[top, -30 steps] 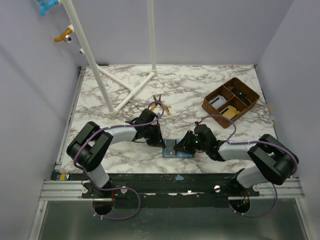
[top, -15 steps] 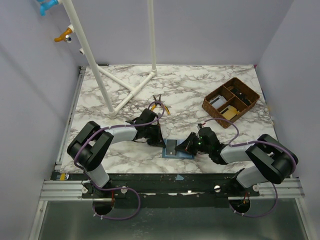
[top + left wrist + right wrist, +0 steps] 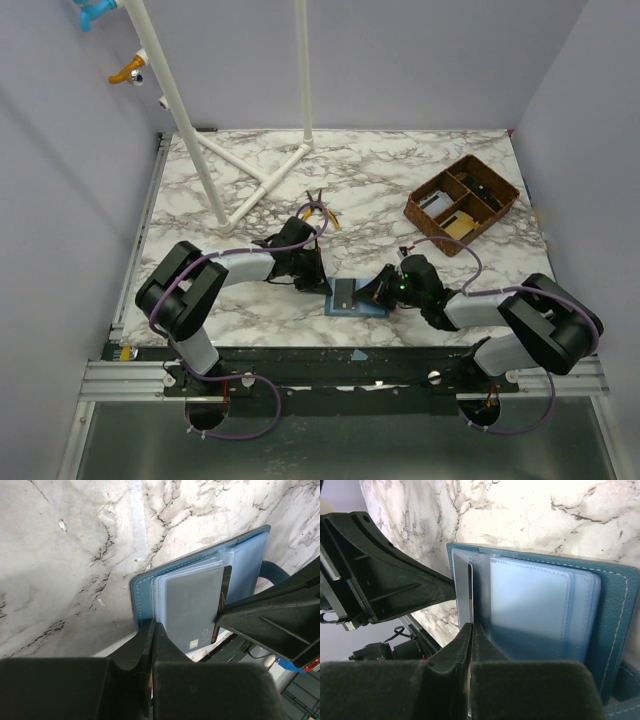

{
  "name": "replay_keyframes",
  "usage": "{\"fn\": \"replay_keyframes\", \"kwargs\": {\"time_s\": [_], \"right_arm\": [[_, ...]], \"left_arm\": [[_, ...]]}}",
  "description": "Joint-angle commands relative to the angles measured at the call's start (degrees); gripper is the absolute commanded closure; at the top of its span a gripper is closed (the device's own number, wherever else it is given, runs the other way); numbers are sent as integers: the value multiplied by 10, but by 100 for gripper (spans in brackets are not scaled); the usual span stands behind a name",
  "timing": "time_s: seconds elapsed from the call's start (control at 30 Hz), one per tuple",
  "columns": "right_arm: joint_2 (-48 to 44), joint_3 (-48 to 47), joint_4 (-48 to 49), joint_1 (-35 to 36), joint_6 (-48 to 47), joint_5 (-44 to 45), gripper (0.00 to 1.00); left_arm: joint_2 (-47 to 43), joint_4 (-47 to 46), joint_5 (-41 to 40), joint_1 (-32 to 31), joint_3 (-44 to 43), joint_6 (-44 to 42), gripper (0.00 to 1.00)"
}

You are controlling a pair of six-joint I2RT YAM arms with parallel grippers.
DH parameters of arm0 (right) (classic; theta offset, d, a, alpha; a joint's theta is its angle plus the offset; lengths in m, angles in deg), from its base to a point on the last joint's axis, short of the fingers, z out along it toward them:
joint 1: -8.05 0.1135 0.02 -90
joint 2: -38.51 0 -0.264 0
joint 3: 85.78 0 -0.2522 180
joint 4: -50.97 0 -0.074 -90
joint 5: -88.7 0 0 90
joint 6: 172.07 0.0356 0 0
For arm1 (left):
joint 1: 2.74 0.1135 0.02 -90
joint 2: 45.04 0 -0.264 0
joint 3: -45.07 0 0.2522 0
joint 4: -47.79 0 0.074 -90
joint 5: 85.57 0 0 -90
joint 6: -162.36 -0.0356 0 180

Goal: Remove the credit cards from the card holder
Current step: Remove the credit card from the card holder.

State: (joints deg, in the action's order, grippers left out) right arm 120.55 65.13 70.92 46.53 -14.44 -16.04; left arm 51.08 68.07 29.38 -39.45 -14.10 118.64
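Stage: early, no card out yet | our clenched left gripper (image 3: 152, 628) pins card holder (image 3: 358, 300) | right gripper (image 3: 471, 628) pinches grey card (image 3: 192, 605), partly drawn

The card holder (image 3: 615, 605) has a blue, finely grained, leather-like cover, matt, with pale stitching along its edge. Its sleeves (image 3: 530, 605) are clear, glossy plastic, faintly frosted. The card (image 3: 192, 605) is smooth grey plastic with a dull sheen. The left gripper (image 3: 152, 630) and right gripper (image 3: 471, 630) are matt black plastic. The table (image 3: 380, 180) is smooth, marble-patterned, slightly glossy. The tray (image 3: 428, 222) looks brown and woven.
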Motion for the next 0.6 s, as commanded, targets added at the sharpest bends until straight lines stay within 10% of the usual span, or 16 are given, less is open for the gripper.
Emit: {"fn": "replay_keyframes", "kwargs": {"time_s": [0.0,0.57], "right_arm": [[-26,7,-28,-7,-17,16,96],[-81,11,-115,-19,-55,48,98]], "left_arm": [[30,41,-60,8,23,-9,100],[27,33,-60,21,36,-7,100]]}}
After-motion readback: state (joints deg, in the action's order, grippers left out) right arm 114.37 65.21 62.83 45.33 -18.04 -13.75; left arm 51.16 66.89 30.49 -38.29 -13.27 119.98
